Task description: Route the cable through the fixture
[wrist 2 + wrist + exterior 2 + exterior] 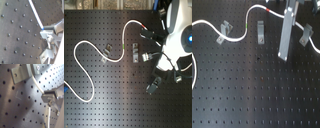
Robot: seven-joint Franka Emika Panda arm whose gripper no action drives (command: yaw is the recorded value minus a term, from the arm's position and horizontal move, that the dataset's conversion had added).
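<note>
on the black perforated board [252,95], the white cable [237,39] runs in loose curves past three small metal clips. in the first exterior view it passes the left clip [225,30], carries a green band [246,23] just before the middle clip [260,31], climbs to a red band [268,9], then bends back down towards the right clip [306,34]. the second exterior view shows the same snaking line [94,50] with the robot arm [176,37] at the second exterior view's right. the gripper [44,31] appears in the second wrist view to pinch the cable [36,15] where a blue mark sits at the fingertips, though the picture is blurred and this is a judgement. in the first wrist view a clip [21,74] lies close by with the cable [35,82] running beside it. to do this step well, the held stretch should probably be kept taut and low, lined up with the clip's slot, and eased in without dragging the slack off the other clips.
</note>
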